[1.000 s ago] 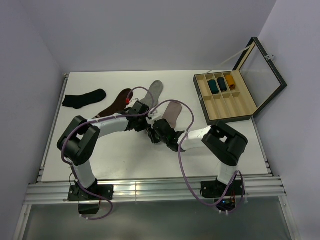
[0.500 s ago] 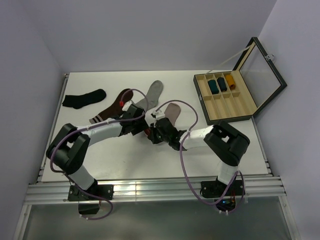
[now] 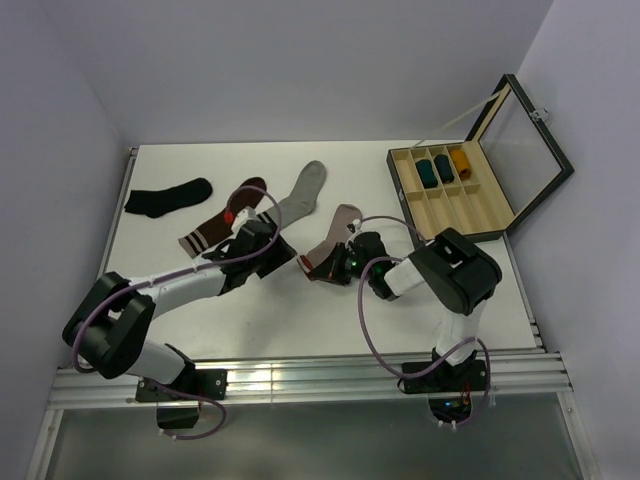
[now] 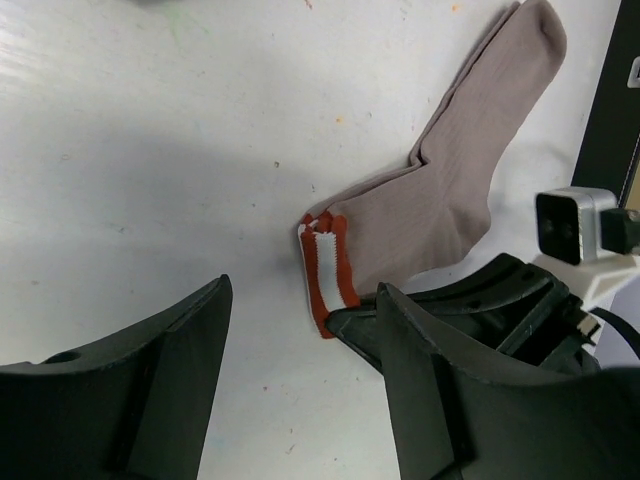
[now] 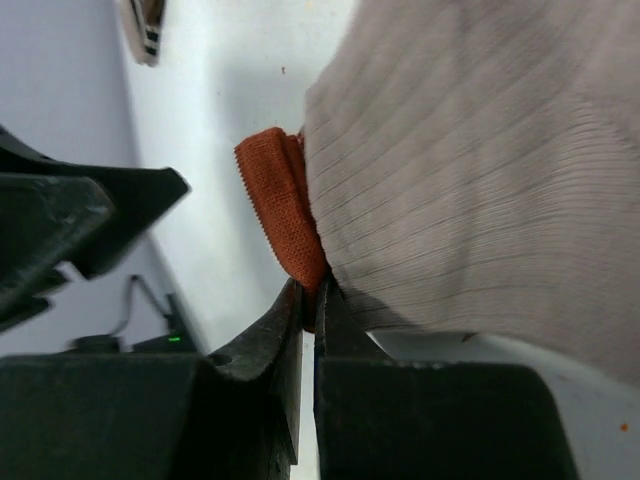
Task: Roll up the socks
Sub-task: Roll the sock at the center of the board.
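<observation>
The dusty pink sock (image 3: pixel 338 228) lies flat at mid-table, its red-and-white striped cuff (image 4: pixel 328 262) pointing toward the arms. My right gripper (image 5: pixel 310 296) is shut on the edge of that cuff (image 5: pixel 279 205), low against the table (image 3: pixel 322 268). My left gripper (image 4: pixel 305 300) hangs open just left of the cuff, holding nothing (image 3: pixel 283 250). The light grey sock (image 3: pixel 305 187) lies flat behind it, apart from the pink one.
A dark brown sock (image 3: pixel 226 214) and a black sock (image 3: pixel 168 196) lie at the back left. An open wooden box (image 3: pixel 470 215) with rolled socks in its compartments stands at the right, lid raised.
My left gripper has opened and drawn back to the left, away from the cuff. My right gripper has shut on the pink sock's cuff, and its wrist has shifted right.
</observation>
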Controlling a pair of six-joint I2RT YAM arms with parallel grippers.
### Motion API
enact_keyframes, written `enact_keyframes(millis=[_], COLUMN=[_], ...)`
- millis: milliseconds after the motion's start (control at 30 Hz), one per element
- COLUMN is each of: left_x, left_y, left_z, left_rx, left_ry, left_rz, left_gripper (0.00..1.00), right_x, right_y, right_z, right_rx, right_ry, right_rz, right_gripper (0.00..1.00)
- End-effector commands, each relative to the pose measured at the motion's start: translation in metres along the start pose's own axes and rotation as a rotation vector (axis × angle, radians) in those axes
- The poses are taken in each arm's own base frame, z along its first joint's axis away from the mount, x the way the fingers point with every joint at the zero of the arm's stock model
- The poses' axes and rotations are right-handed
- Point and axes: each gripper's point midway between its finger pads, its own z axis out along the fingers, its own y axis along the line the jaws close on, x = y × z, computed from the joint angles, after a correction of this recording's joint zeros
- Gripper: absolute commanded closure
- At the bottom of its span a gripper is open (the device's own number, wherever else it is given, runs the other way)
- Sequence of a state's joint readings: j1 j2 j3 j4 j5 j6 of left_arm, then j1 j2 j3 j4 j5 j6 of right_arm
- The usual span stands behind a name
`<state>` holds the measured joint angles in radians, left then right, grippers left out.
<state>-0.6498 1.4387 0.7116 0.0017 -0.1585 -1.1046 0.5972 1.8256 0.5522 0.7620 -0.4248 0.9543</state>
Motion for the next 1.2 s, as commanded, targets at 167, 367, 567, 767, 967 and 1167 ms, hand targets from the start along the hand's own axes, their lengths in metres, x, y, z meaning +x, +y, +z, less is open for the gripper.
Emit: enact_keyframes(millis=[167, 367, 567, 767, 967, 1167], left_x=[0.019, 0.022, 0.024, 0.031, 0.039, 0.034], left_y=[-0.021, -0.022, -0.025, -0.014, -0.009, -0.01], left_z=[0.019, 0.033, 0.044, 0.052, 0.054, 0.05], left_rx=[0.086, 0.058, 0.048, -0.011, -0.05, -0.119], left_ry=[0.071, 0.087, 0.099, 0.124, 0.145, 0.137], left_rz=[0.008, 0.015, 0.022, 0.04, 0.069, 0.156], left_gripper=[0.36, 0.4, 0.43, 0.63, 0.8, 0.89], right_x=[0.011, 0.006, 0.006, 0.005, -0.001, -0.016], right_y=[-0.006, -0.016, -0.019, -0.022, -0.019, -0.001], right_z=[-0.004, -0.005, -0.003, -0.002, -0.004, -0.014], right_rx=[-0.058, -0.011, -0.001, 0.009, 0.033, 0.118], right_ry=[0.086, 0.088, 0.098, 0.097, 0.084, 0.039], right_rz=[0.258, 0.297, 0.31, 0.315, 0.265, 0.009], right_gripper=[1.0, 0.99, 0.99, 0.97, 0.93, 0.73])
